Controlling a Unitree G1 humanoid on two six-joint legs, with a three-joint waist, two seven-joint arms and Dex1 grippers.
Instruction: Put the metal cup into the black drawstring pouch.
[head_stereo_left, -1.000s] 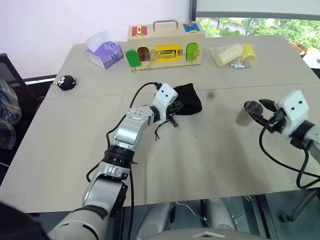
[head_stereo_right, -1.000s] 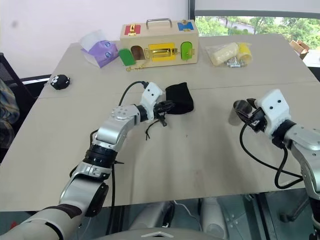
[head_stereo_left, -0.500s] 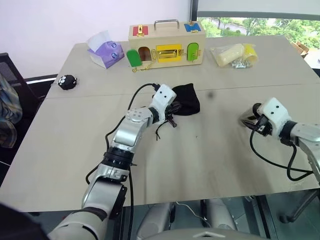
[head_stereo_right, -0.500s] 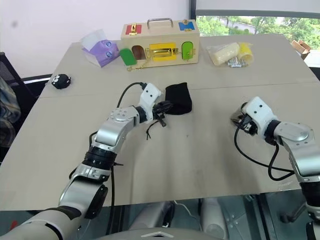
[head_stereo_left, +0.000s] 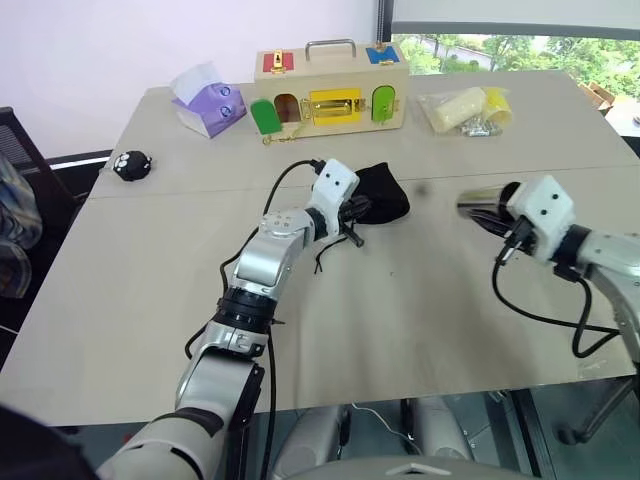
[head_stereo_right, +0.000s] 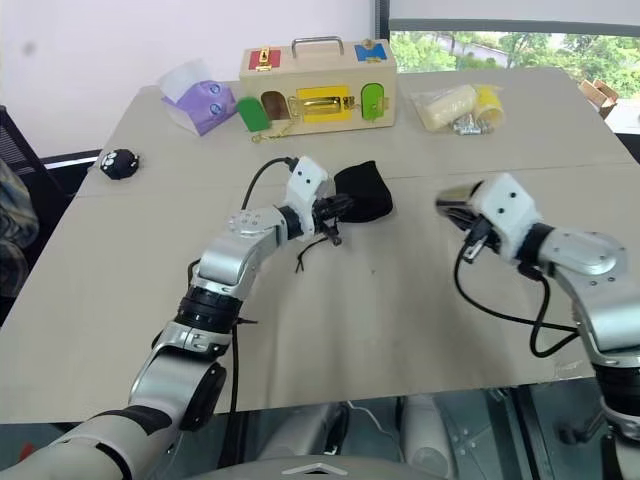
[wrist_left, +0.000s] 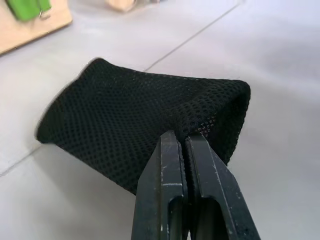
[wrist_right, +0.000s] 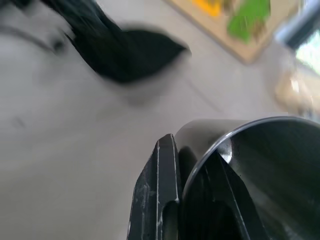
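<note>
Pouch (head_stereo_left: 381, 195) is sitting mid-table (head_stereo_left: 400, 320), left gripper (wrist_left: 181, 145) clamping its near edge; cup (head_stereo_left: 482, 200) is hanging to its right, off the table, in the right gripper (wrist_right: 192, 165). Lock box (head_stereo_left: 332, 90), tissue pack (head_stereo_left: 210, 100) to its left, bagged items (head_stereo_left: 465, 108) to its right are lining the far edge; fuzzy ball (head_stereo_left: 131, 164) is sitting far left.

My left gripper (wrist_left: 186, 145) pinches the black drawstring pouch (wrist_left: 145, 125), w/ its mouth edge hidden btwn my fingers. In my right wrist view the metal cup (wrist_right: 250, 165) is cut off by the frame edge, and the pouch beyond is blurred. Bagged items (head_stereo_left: 465, 108) at table's far right corner: too small to tell.
</note>
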